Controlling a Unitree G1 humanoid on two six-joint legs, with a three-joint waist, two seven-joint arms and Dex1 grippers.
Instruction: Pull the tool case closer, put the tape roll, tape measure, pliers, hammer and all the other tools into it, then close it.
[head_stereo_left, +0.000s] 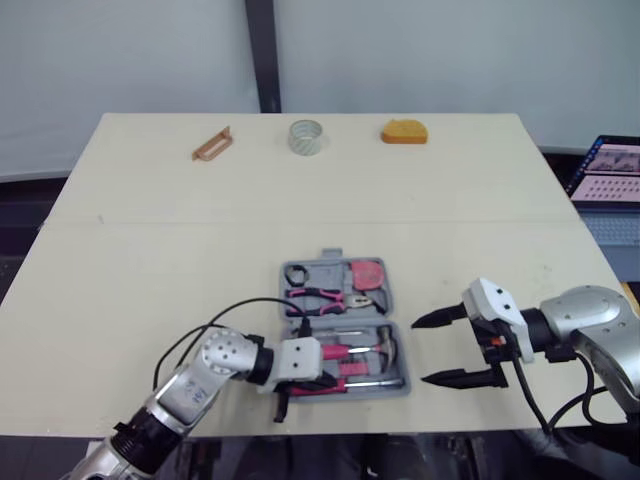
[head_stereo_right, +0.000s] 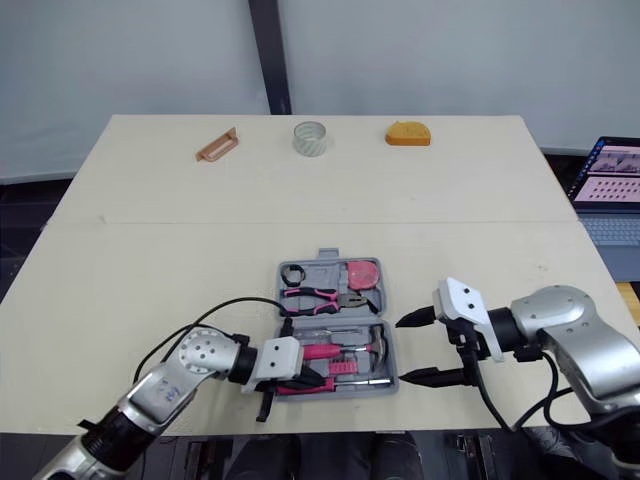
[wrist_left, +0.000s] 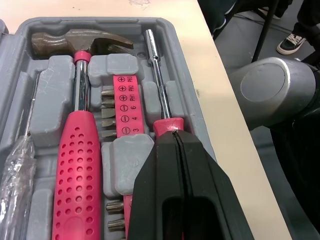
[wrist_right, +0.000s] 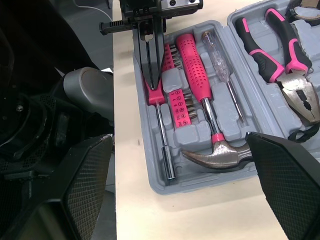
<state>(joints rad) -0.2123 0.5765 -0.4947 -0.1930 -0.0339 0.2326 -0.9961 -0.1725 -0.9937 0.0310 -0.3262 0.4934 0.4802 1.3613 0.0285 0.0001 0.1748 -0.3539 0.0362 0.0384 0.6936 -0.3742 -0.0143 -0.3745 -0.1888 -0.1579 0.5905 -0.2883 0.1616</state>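
The grey tool case lies open near the table's front edge. It holds the pink-handled hammer, the pink pliers, a pink driver and a bit strip. My left gripper is shut, its tips resting on the driver's pink handle in the case's near half. My right gripper hangs open just right of the case, nothing between its fingers. The tape roll and the orange bread-slice-shaped block sit at the table's far edge.
A copper-coloured flat tool lies at the far left of the table. The case's far half also holds a black ring and a pink round item. A laptop stands off the table's right side.
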